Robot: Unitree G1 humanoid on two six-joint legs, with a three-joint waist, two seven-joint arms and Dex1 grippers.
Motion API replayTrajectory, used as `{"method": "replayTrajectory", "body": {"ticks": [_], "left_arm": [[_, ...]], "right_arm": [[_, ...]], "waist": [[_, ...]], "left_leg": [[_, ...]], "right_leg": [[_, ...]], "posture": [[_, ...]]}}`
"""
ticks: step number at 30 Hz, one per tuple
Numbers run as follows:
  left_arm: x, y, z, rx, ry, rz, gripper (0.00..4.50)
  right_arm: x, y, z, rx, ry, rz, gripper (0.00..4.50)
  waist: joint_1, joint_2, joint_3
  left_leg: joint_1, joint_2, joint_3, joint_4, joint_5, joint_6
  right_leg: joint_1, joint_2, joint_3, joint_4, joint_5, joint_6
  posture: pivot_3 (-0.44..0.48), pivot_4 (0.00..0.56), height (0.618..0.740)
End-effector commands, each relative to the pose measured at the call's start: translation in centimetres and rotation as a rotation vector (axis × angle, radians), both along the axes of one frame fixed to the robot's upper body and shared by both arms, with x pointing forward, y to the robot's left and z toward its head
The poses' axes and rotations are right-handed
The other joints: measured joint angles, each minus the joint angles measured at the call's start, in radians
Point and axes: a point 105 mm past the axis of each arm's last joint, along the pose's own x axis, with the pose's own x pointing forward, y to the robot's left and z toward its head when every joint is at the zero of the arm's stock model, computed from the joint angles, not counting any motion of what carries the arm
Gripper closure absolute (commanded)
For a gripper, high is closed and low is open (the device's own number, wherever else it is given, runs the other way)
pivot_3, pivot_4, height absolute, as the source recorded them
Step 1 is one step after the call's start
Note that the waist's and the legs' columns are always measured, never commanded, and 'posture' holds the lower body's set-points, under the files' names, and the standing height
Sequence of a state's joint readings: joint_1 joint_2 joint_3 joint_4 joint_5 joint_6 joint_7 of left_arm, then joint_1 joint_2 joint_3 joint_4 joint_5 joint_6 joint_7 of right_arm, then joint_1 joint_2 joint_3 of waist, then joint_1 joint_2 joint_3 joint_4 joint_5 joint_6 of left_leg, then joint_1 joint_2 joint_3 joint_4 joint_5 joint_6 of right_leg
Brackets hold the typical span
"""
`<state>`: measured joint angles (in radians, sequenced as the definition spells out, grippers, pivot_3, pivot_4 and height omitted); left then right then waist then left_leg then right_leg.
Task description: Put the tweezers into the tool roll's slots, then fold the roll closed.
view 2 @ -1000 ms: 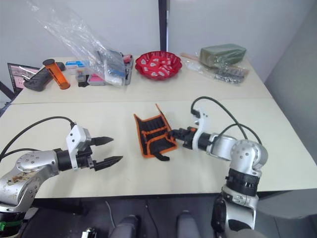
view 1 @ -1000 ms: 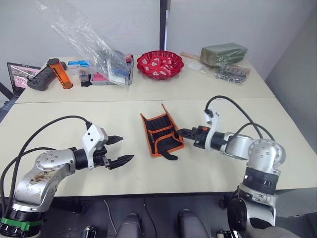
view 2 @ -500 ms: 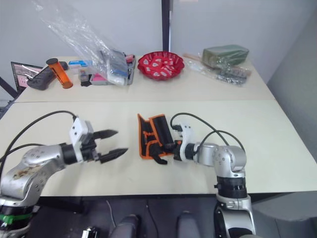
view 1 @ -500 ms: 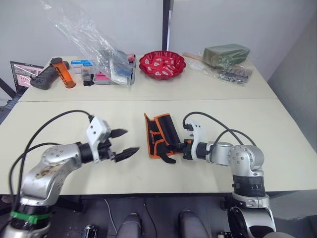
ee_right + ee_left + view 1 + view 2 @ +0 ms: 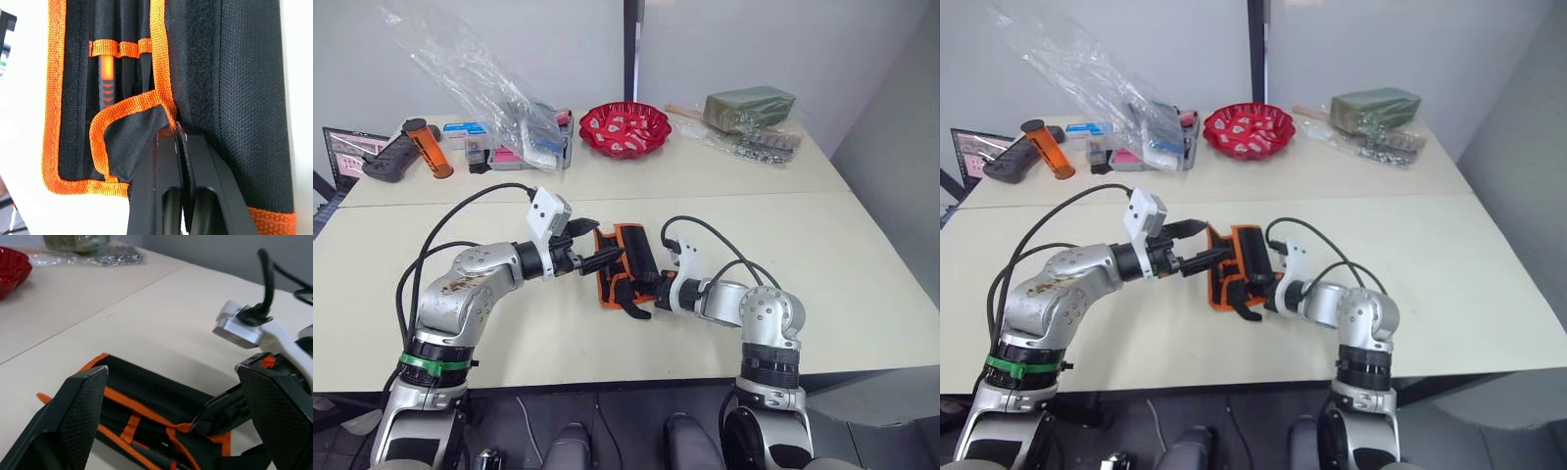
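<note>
The tool roll [image 5: 636,257] lies mid-table, partly folded, with its right flap raised over the orange-edged left half. My right gripper [image 5: 658,291] is shut on that flap's lower edge; the right wrist view shows its fingers [image 5: 166,186] pinched together on the black fabric [image 5: 244,98]. Slim black tweezers [image 5: 128,83] sit in the slots [image 5: 120,49] under an orange band, beside an orange-handled tool [image 5: 107,68]. My left gripper [image 5: 607,242] is open at the roll's left edge, its two fingers [image 5: 73,416] spread either side of the roll [image 5: 146,406].
A red bowl [image 5: 626,126], a clear plastic bag [image 5: 480,78], an orange cylinder [image 5: 429,147] and a green packet [image 5: 749,106] stand along the far table. The roll's black tie strap [image 5: 636,309] trails toward the near edge.
My left gripper has swung right, up to the roll's left edge. My right gripper has pushed left, carrying the right flap up and over the roll. The camera has shifted slightly.
</note>
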<state>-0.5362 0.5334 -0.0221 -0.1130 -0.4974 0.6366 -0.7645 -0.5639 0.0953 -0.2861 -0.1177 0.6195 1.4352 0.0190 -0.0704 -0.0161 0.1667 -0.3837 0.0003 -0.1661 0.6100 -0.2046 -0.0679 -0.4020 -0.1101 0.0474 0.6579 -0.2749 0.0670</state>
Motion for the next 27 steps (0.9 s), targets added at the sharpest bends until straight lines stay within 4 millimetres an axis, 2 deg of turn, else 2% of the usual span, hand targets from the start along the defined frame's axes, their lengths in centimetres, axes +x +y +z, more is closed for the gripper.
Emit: {"method": "replayTrajectory", "body": {"ticks": [1,4,7,12,16,23,27], "left_arm": [[0.4,0.6,1.5,-0.014,-0.066,0.023,0.0],[0.4,2.6,1.9,-0.033,-0.069,0.076,0.0],[0.3,4.9,1.9,-0.031,-0.063,0.136,0.0],[-0.5,7.0,1.4,-0.001,-0.05,0.189,0.0],[-1.9,7.0,0.6,0.008,-0.029,0.18,0.0],[-2.9,6.5,0.1,-0.003,-0.011,0.178,0.0],[-3.4,6.4,-0.1,0.002,-0.003,0.162,0.0]], "right_arm": [[-0.4,-0.2,-0.9,-0.008,0.049,-0.027,4.48],[-0.8,0.2,-0.6,0.017,0.065,-0.011,4.48],[-1.3,0.3,-1.3,0.012,0.104,-0.005,4.48],[-0.8,-0.2,-1.8,-0.027,0.097,-0.014,4.48],[-0.8,-0.7,-2.1,-0.119,0.039,0.03,4.48],[-0.7,-0.2,-1.4,-0.069,-0.02,0.09,4.48],[-0.5,-0.4,-0.4,-0.025,-0.044,0.122,3.25]], "waist": [[0.0,0.0,0.0],[0.0,0.0,0.0],[0.0,0.0,0.0],[0.005,0.0,0.0],[0.0,0.0,0.0],[0.001,0.0,0.0],[0.0,0.0,0.0]], "left_leg": [[0.0,0.0,0.0,0.0,0.0,0.0],[0.0,0.0,0.0,0.0,0.0,0.0],[0.0,0.0,0.0,-0.001,0.0,0.0],[0.0,0.0,0.0,-0.001,0.0,0.0],[0.001,0.0,0.0,-0.002,0.0,0.0],[0.001,0.001,0.0,-0.002,0.0,0.0],[0.001,0.001,0.0,-0.002,0.0,0.0]], "right_leg": [[0.0,0.0,0.0,0.0,0.0,0.0],[0.0,0.0,0.0,0.0,0.0,0.0],[0.0,0.0,0.0,0.0,0.0,0.0],[0.001,0.0,0.0,-0.001,0.0,0.0],[0.0,0.0,0.0,-0.001,0.0,0.0],[0.001,0.0,0.0,-0.001,0.0,0.0],[0.0,0.001,0.0,-0.001,0.0,0.0]], "posture": [[0.0,0.15,0.74],[0.0,0.15,0.74],[0.0,0.15,0.74],[0.0,0.15,0.74],[0.0,0.15,0.74],[0.0,0.15,0.74],[0.0,0.15,0.74]]}}
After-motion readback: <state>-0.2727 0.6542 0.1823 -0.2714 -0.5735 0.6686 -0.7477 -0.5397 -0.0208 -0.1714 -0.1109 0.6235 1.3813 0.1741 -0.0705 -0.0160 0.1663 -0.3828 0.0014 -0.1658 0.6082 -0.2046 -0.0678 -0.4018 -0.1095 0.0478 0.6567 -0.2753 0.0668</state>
